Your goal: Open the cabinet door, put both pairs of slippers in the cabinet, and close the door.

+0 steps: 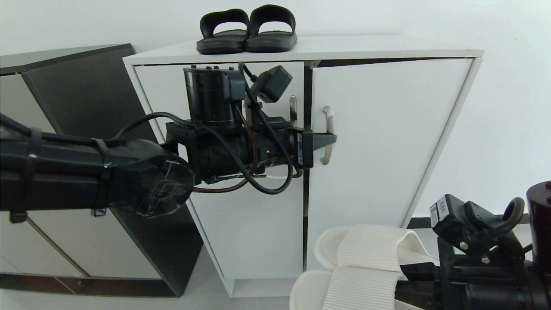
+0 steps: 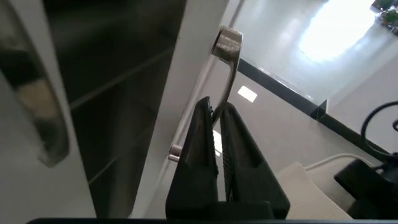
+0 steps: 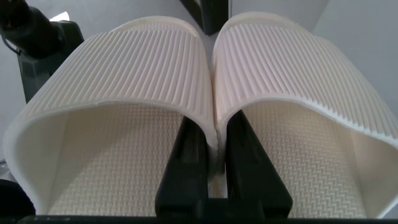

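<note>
1 vertical door handle (image 1: 329, 118) sits clenched between the left gripper (image 1: 329, 140) fingers, door (image 1: 387, 137) barely ajar; the right gripper (image 3: 217, 134), lower beside the cabinet (image 1: 366, 45), grasps the white slippers (image 1: 366, 258).

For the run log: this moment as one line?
left pincer shut on door handle | right door ajar | right pincer shut on white slippers | black slippers atop cabinet
</note>
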Controlling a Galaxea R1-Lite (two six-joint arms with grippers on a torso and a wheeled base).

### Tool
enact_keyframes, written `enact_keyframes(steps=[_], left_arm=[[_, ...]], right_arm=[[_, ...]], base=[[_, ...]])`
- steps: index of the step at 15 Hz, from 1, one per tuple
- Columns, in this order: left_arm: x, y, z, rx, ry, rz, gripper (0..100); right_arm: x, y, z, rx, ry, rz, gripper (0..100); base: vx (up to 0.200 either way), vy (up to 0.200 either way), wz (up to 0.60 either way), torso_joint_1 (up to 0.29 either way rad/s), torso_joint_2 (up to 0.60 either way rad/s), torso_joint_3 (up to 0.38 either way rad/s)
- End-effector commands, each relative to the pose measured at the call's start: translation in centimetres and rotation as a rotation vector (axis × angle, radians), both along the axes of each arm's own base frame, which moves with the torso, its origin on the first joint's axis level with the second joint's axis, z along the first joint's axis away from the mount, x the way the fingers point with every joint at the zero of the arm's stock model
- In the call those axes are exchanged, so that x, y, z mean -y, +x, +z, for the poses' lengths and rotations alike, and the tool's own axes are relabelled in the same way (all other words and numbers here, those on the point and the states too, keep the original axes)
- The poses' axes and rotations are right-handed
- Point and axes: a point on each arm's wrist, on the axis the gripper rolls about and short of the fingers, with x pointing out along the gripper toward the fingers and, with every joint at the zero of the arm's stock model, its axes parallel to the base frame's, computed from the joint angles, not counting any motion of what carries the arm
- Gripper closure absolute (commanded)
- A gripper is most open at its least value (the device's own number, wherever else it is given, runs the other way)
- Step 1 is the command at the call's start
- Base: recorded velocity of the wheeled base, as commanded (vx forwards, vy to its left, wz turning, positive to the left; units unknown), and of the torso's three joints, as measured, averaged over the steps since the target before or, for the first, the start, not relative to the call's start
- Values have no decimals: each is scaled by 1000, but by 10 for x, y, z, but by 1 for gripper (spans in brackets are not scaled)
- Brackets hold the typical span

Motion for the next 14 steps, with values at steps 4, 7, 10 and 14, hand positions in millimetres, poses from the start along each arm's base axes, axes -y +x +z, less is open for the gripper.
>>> enact_keyframes(steps=[4,7,10,14], left_arm=[[-23,-36,8,46,-36,-7,100],[-51,-29,16,66,-57,76,100],[-52,-6,17,57,-73,121,100],[-38,20,16,59,-81,125,100]], right_arm=[[0,0,-1,-1,-1,0,100],[0,0,0,1,0,2,100],[0,0,0,2,-1,3,100],[2,-3,-6,36,-39,30,100]], base=[[0,0,0,0,0,0],[0,0,0,0,0,0],[0,0,0,0,0,0],[0,0,0,0,0,0]])
